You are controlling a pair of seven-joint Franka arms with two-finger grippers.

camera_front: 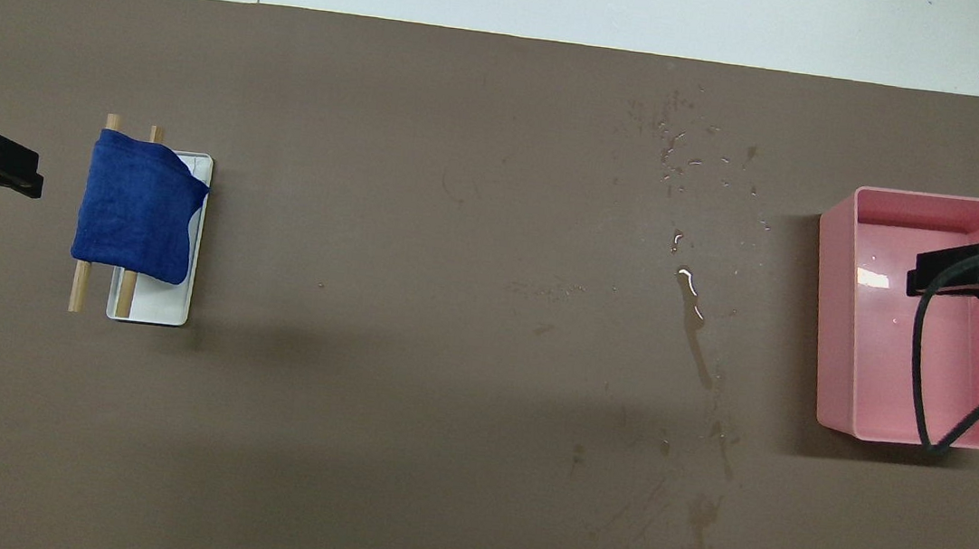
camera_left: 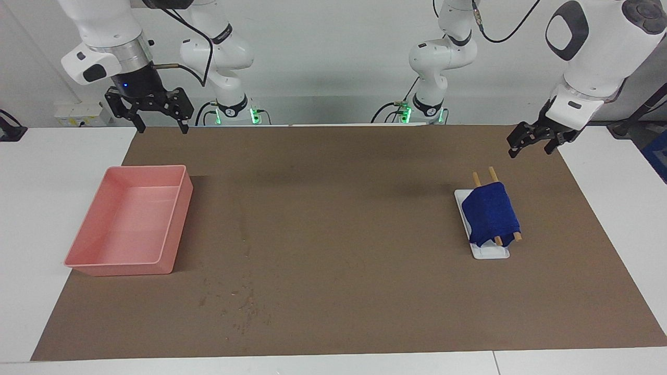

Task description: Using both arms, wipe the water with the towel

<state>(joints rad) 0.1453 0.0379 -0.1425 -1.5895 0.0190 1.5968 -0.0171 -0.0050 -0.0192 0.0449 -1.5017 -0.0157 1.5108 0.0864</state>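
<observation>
Both grippers hang empty: left gripper (camera_left: 536, 140) near the rack-draped towel (camera_left: 490, 212), right gripper (camera_left: 159, 117) spread wide, water (camera_front: 692, 296) unwiped

I see both arms raised and waiting above the counter, each at its own end. My left gripper (camera_left: 536, 141) hangs straight down, with fingers spread apart. My right gripper (camera_left: 159, 117) points straight down (its fingers are also wide apart), and a black cable loops from its wrist.
</observation>
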